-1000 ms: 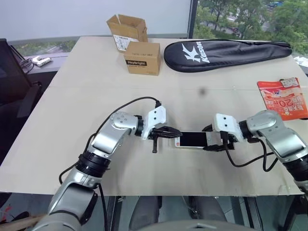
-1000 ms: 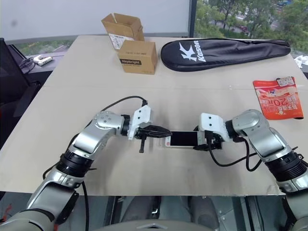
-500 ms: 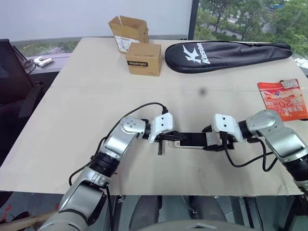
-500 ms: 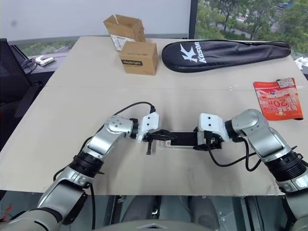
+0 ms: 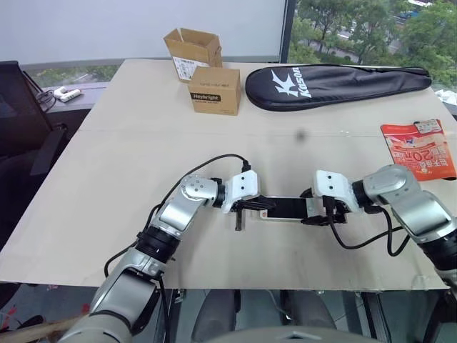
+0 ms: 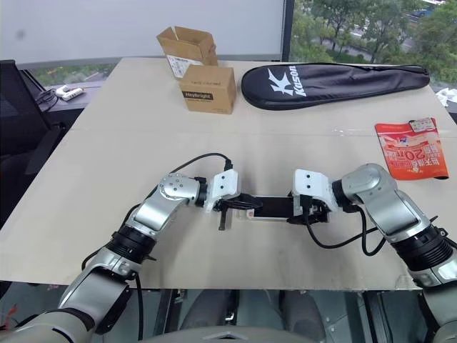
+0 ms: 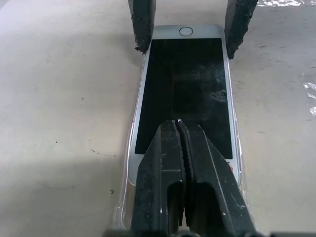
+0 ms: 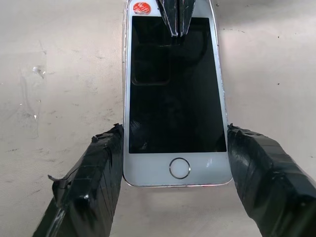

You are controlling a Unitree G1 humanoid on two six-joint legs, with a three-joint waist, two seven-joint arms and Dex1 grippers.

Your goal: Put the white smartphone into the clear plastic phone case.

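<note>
The white smartphone lies flat, screen up, on the table between my two grippers. The clear plastic phone case shows as a thin transparent rim around the phone's edges; the phone sits only partly in it. My left gripper is shut, and its joined tips rest on the black screen near the end with a red sticker. My right gripper straddles the home-button end. Its taped fingers lie against both long edges of the phone.
Two brown cardboard boxes stand at the back. A black racket bag lies beside them. An orange-red printed packet lies at the right edge. The table's front edge runs close below the arms.
My left gripper moved right and down from just off the phone's end onto its screen, staying shut. The right gripper stayed at the phone's other end.
</note>
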